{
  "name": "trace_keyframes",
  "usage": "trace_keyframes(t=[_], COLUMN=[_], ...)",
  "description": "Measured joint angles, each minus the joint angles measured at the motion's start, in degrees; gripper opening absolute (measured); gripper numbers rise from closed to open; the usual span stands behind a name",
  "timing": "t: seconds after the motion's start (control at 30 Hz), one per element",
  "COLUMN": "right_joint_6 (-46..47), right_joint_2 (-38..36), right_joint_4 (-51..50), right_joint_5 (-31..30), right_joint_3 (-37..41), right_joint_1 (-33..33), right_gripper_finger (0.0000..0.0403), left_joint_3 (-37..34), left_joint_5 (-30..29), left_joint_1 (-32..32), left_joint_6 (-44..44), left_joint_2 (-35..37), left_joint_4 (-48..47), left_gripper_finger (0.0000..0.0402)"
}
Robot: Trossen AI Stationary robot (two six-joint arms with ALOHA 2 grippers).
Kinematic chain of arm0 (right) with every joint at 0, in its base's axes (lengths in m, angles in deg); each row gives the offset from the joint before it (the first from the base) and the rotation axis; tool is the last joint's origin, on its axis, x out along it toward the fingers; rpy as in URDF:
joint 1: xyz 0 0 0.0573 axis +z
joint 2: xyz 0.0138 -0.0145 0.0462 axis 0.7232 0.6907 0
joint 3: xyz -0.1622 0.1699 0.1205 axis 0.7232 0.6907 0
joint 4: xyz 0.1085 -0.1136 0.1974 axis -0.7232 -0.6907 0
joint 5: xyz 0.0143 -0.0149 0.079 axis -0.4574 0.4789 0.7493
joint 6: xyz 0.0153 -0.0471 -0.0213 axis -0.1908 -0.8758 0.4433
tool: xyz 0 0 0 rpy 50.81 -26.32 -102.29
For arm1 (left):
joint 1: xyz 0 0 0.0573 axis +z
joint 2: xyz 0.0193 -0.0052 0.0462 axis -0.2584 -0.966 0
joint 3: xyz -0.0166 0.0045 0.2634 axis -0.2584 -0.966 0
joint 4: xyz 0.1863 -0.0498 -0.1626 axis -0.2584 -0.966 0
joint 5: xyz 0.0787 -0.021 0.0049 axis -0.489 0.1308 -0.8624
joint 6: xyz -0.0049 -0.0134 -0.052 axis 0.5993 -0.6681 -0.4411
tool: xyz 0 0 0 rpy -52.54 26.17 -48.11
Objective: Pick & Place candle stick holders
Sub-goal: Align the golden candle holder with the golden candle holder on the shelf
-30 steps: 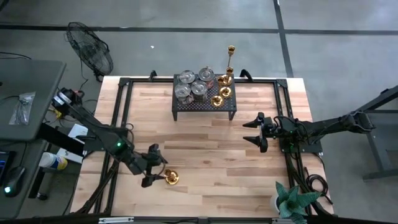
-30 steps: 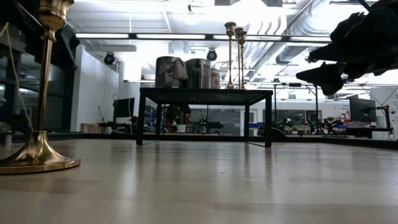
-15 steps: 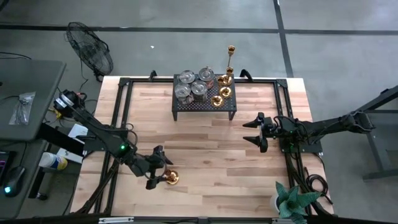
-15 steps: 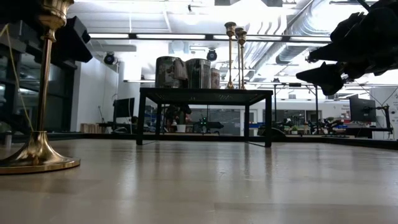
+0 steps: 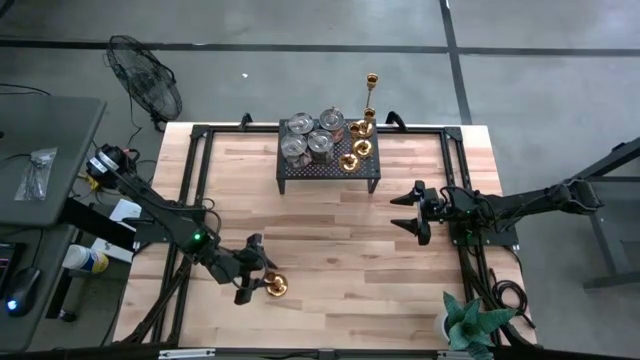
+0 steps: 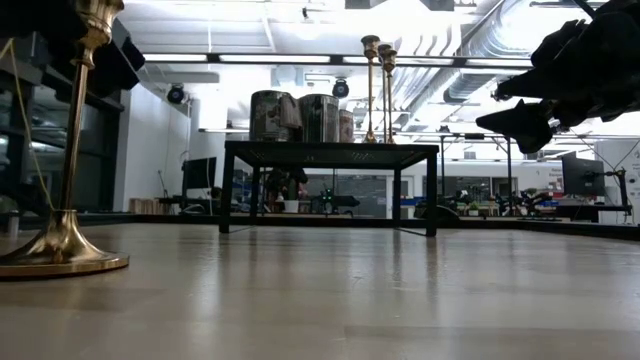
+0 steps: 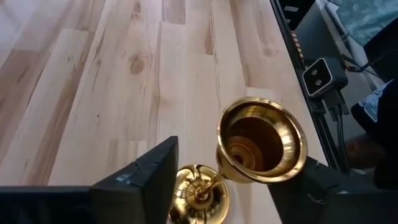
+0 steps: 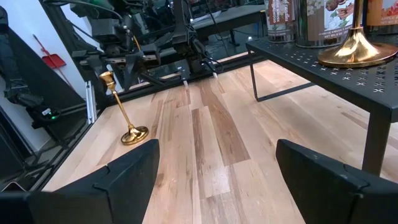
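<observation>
Candle stick holders were the job, and one brass candlestick (image 5: 275, 287) was the one in hand, standing out on the bare wooden table (image 5: 340, 250) near its front left edge. The left gripper (image 5: 252, 270) was down at that candlestick, its two dark fingers partly apart and set one to each side of the piece. In the left wrist view the flared brass cup sat between the fingers, with wood showing in the gap on one side, so no firm grip could be seen. In the low view the stem leaned a little rather than standing straight.

The right gripper (image 5: 405, 212) hung above the right half of the table with its fingers spread wide and nothing between them, just in front of the near right corner of the black perforated stand (image 5: 300, 170). It appeared to be waiting.

On that stand, at the middle back of the table, stood the other three holders. Four labelled cans were clustered on its left part. Two short brass candlesticks (image 5: 355, 153) and one tall slender candlestick (image 5: 371, 95) stood along its right side.

A green potted plant (image 5: 465, 325) sat at the front right corner, well apart from all of this.

Judged from this layout, only one of four holders was off the stand, and which way the pieces were meant to travel could not be told. Either way, most of the work seemed to lie ahead.
</observation>
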Motion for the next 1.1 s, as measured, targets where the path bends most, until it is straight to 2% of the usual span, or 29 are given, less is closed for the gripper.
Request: trace_keyframes(t=[0.63,1.1], right_joint_6=[0.0,0.1], right_joint_2=[0.0,0.0], right_joint_4=[0.0,0.0], right_joint_5=[0.0,0.3], right_joint_3=[0.0,0.0], right_joint_1=[0.0,0.1], right_gripper_finger=[0.0316,0.0316], left_joint_3=[0.0,0.0], left_joint_5=[0.4,0.6], left_joint_1=[0.0,0.0], left_joint_6=[0.0,1.0], left_joint_2=[0.0,0.0], left_joint_4=[0.4,1.6], left_gripper_finger=[0.0110,0.0102])
